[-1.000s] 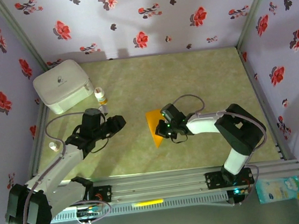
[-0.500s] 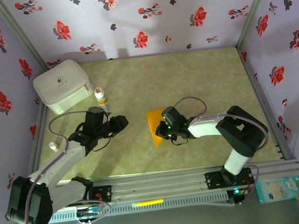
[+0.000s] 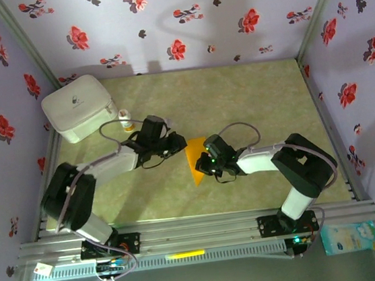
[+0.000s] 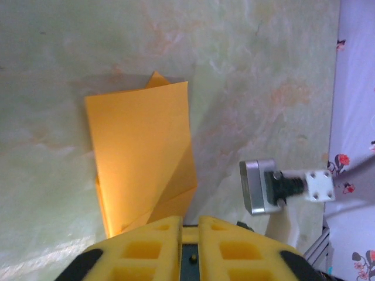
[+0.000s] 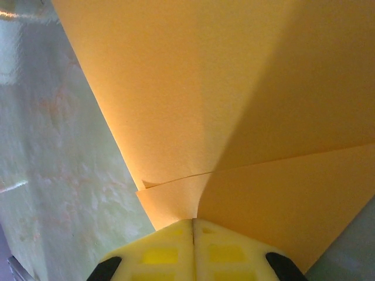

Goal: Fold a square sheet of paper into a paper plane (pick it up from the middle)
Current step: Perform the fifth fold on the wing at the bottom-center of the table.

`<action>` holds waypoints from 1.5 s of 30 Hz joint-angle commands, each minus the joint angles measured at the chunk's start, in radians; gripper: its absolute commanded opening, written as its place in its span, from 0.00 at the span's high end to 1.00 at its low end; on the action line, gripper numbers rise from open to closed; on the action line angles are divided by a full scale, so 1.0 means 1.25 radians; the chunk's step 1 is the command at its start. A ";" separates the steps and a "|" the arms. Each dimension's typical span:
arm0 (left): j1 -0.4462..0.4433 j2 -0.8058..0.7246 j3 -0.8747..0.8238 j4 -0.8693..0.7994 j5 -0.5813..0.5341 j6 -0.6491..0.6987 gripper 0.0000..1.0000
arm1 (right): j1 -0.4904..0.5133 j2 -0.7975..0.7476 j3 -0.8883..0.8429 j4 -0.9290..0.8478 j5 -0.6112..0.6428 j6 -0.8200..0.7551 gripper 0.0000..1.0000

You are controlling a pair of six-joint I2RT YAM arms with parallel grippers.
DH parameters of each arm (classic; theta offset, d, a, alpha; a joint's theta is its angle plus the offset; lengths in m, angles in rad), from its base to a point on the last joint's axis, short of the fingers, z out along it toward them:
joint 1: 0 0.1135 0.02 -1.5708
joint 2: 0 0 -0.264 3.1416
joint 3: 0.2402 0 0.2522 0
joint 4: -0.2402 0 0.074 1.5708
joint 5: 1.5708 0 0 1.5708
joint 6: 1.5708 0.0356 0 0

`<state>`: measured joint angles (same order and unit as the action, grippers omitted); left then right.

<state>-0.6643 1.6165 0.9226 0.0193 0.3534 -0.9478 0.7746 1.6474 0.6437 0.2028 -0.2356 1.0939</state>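
Note:
The square sheet of paper (image 3: 192, 155), bright orange and folded into an angular layered shape, lies mid-table. My right gripper (image 3: 201, 167) is shut on its right edge. In the right wrist view the closed pads (image 5: 193, 219) pinch the layers where two flaps meet, and the paper (image 5: 193, 88) fans out ahead. My left gripper (image 3: 178, 143) sits at the paper's upper left corner. In the left wrist view its jaws (image 4: 188, 218) are nearly together with a narrow slit. The paper (image 4: 140, 158) lies just ahead and left of them, its near corner hidden behind the left finger.
A white box (image 3: 79, 107) stands at the back left, with a small white bottle with an orange band (image 3: 125, 118) beside it. Floral walls close in three sides. The right arm's silver wrist camera (image 4: 262, 187) hangs close to the right of the left fingers.
The left arm has swung right from the table's left side to the paper's upper left corner, and its jaws have narrowed. The right gripper has stayed shut on the paper.

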 commanded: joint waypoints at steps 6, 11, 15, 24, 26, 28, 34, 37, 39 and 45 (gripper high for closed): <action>-0.016 0.156 0.054 0.115 0.042 -0.081 0.96 | 0.010 0.010 -0.044 -0.069 0.011 0.024 0.93; -0.021 0.210 0.049 0.124 0.041 -0.090 0.98 | 0.010 0.004 -0.043 -0.051 0.001 0.026 0.92; -0.021 0.219 0.018 0.124 0.025 -0.088 1.00 | 0.009 -0.023 -0.037 -0.043 -0.004 0.015 0.89; -0.023 0.203 -0.080 0.185 0.062 -0.059 1.00 | -0.098 -0.214 -0.057 -0.162 0.057 -0.034 0.69; -0.023 0.196 -0.101 0.212 0.082 -0.056 1.00 | -0.143 -0.241 -0.070 -0.172 0.035 -0.046 0.68; -0.024 0.184 -0.120 0.238 0.104 -0.052 1.00 | -0.184 -0.255 -0.073 -0.184 0.006 -0.060 0.67; -0.024 0.164 -0.148 0.248 0.141 -0.010 1.00 | -0.236 -0.261 -0.071 -0.184 -0.062 -0.077 0.64; -0.023 0.165 -0.151 0.255 0.150 -0.001 1.00 | -0.235 -0.238 -0.070 -0.169 -0.094 -0.074 0.64; -0.023 0.167 -0.150 0.262 0.154 0.002 1.00 | -0.236 -0.219 -0.071 -0.150 -0.126 -0.073 0.64; -0.023 0.176 -0.141 0.256 0.159 0.005 1.00 | -0.234 -0.175 -0.062 -0.140 -0.165 -0.084 0.66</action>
<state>-0.6846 1.8347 0.7536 0.3702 0.5220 -0.9707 0.4843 1.4139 0.5629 0.0040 -0.3950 1.0164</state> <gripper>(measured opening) 0.048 0.343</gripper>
